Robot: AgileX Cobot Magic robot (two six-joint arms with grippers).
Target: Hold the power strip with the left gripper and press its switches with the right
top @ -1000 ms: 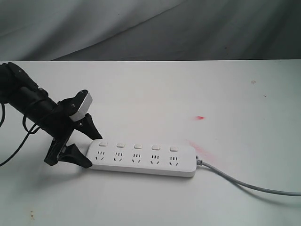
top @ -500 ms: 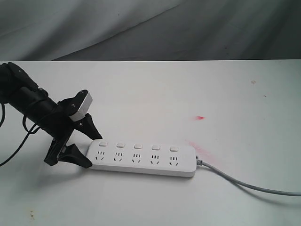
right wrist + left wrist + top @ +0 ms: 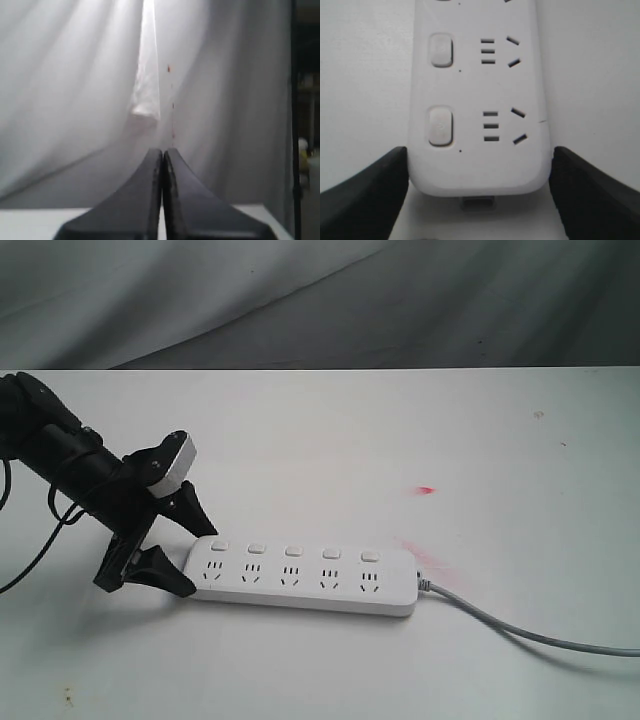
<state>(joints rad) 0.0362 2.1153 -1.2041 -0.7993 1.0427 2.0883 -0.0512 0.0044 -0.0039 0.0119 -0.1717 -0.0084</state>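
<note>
The white power strip [image 3: 300, 580] lies flat on the white table, its grey cord [image 3: 520, 632] trailing off to the right. Its row of small switches [image 3: 293, 551] runs above the sockets. My left gripper [image 3: 200, 560] straddles the strip's left end, one black finger against each long side. In the left wrist view the fingers [image 3: 375, 190] touch both sides of the power strip [image 3: 480, 165], with two switches [image 3: 440, 125] showing. My right gripper [image 3: 163, 152] is shut with nothing in it, points at a grey curtain, and is out of the exterior view.
The table [image 3: 400, 440] carries a small red mark [image 3: 427, 489] and a faint pink smear near the strip's cord end. A grey curtain [image 3: 300, 300] hangs behind the table's far edge. The left arm's cable [image 3: 30, 550] loops at the left.
</note>
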